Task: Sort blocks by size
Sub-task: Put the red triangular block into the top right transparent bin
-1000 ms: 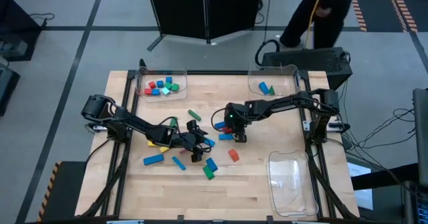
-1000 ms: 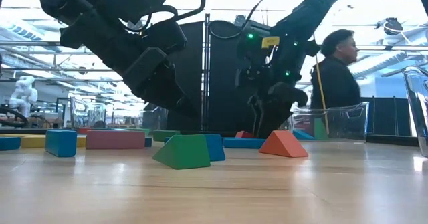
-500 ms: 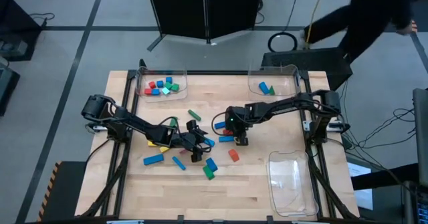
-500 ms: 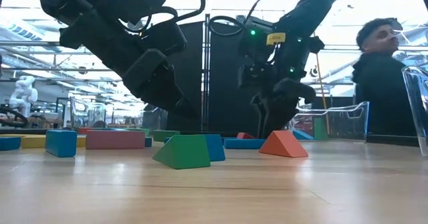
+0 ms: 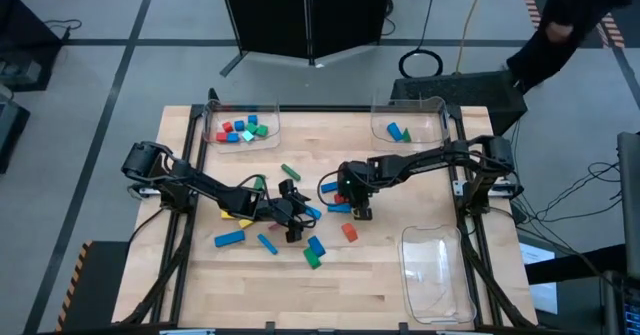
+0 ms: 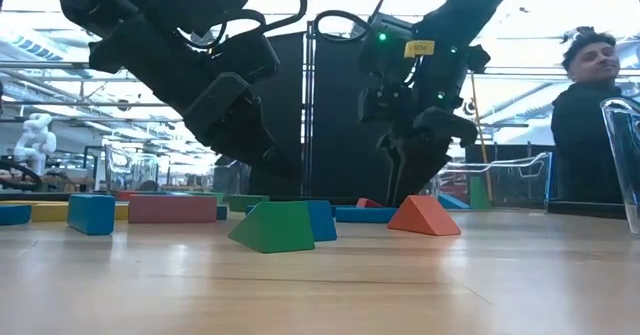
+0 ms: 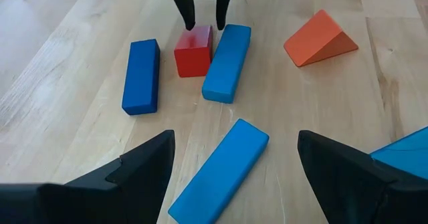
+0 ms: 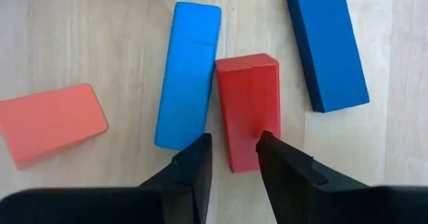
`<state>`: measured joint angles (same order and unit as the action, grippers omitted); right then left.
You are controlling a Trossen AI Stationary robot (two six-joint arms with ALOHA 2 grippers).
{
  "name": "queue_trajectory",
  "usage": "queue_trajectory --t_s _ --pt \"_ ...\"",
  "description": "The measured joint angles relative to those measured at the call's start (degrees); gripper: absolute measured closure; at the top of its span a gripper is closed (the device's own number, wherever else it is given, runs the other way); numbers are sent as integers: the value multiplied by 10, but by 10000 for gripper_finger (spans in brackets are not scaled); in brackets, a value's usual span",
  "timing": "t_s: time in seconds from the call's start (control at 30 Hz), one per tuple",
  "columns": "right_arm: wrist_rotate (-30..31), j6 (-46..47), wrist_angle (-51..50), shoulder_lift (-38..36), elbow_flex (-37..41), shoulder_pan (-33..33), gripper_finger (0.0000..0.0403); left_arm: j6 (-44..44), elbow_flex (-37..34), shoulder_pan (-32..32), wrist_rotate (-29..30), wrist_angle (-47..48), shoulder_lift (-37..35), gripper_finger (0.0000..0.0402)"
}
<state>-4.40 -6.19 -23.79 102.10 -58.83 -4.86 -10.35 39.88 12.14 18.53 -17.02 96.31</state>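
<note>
The blocks lie loose around the table's middle. A red block point(image 8: 247, 97) rests flat between a light blue bar point(image 8: 188, 73) and a dark blue bar point(image 8: 326, 43), with an orange wedge point(image 7: 319, 39) nearby. My right gripper point(image 8: 234, 144) points down over one end of the red block, fingers partly open and a little above it. My left gripper point(image 7: 235, 140) stands wide open and slanted down over another light blue bar point(image 7: 217, 170), clear of it.
A clear tray point(image 5: 242, 125) at the far left holds several small blocks, and the far right tray point(image 5: 410, 123) holds a blue one. A third tray point(image 5: 437, 270) sits near right. More blocks point(image 5: 229, 238) and a green wedge point(image 6: 272, 227) lie near the left arm. A person stands beyond the table.
My right gripper has drifted a little toward the table's right edge and slightly up, staying over the red block. The light blue bar by the red block has shifted slightly toward the front; the other blocks have kept their places. The person behind the table has walked toward the right.
</note>
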Motion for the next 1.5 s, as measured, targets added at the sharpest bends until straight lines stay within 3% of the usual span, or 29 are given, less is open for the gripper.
queue_trajectory --t_s 0.2,0.43,1.17,1.5 --pt "25 11 -22 -13 -1 2 289 0 0 0 1 8 -4 84" --pt "32 21 -39 -48 -1 6 289 -38 0 0 53 135 -59 84" --pt "91 45 -90 -99 -1 32 289 -43 0 7 60 136 -71 84" --pt "94 54 -109 -169 -1 31 289 -44 0 7 60 133 -71 84"
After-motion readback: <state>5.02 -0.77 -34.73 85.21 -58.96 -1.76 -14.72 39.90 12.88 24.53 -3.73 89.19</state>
